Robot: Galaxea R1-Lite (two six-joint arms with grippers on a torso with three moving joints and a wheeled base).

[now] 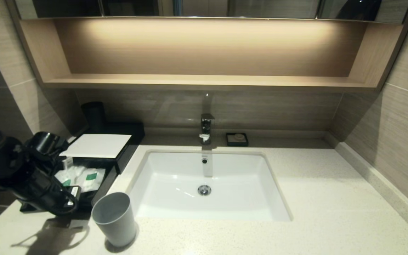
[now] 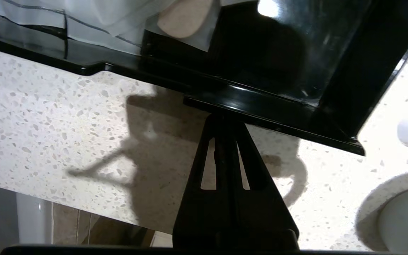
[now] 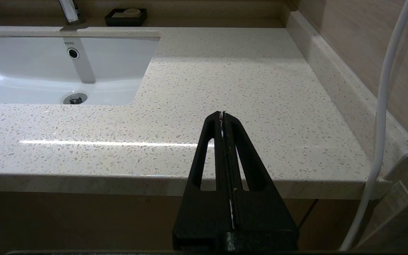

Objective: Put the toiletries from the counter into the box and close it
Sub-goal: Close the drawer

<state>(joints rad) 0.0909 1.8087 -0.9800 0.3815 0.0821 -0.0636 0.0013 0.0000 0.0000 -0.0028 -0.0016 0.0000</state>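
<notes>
Left gripper (image 2: 221, 118) (fingers pressed together) touches the box (image 1: 117, 161) front edge; box runs front-to-back.

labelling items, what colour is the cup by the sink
Plain grey cup; the head view shows it best.

The brand name "TOTO" stands in small dark letters on the sink (image 3: 48, 67) wall, just above the round overflow hole (image 3: 73, 53).

We see our left claw (image 2: 221, 118), its fingers pressed together, tip against the black box (image 2: 267, 102) edge at twelve o'clock, above the speckled bench (image 2: 48, 124).
</notes>
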